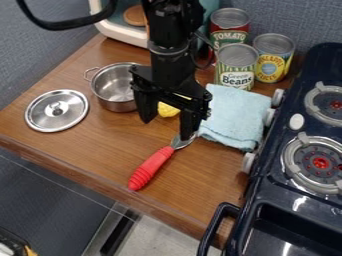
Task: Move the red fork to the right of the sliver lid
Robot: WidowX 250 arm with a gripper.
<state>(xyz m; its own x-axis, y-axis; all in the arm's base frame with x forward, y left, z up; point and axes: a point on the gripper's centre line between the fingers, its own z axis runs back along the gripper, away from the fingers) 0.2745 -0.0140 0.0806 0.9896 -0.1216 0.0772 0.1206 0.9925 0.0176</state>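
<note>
My black two-finger gripper (166,130) hangs spread open above a red, ribbed-handled metal fork (152,167) on the brown wooden counter (80,150).

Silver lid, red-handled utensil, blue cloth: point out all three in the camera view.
Silver lid (57,107): camera view, on its knob.
Red-handled utensil (153,166): camera view, mid-handle.
Blue cloth (235,116): camera view, middle of its upper face.

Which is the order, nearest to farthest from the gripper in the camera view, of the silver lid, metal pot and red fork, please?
1. Red fork: its head beside the gripper.
2. Metal pot: on the view's left of it.
3. Silver lid: farther left.
</note>
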